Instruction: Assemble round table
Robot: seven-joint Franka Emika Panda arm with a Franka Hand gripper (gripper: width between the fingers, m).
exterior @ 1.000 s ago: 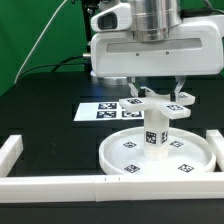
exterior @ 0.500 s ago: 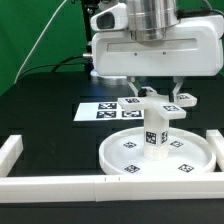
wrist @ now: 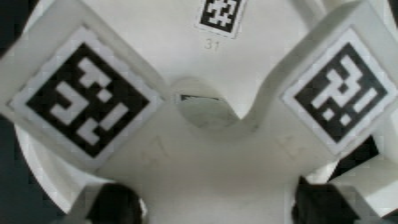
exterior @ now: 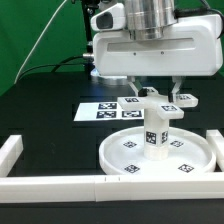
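Gripper has turned slightly: gripper [exterior: 158,97] clasps cross-shaped foot [exterior: 160,107] above black table [exterior: 45,115], green backdrop [exterior: 25,30] behind.

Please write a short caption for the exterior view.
Gripper over cross-shaped foot atop leg on round disc.

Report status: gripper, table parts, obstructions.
Gripper straddling cross-shaped foot, closure unclear. Foot atop leg, upright on round disc. Nothing obstructing.

White border bars [exterior: 50,184] and marker board [exterior: 105,110] on black table [exterior: 45,115]
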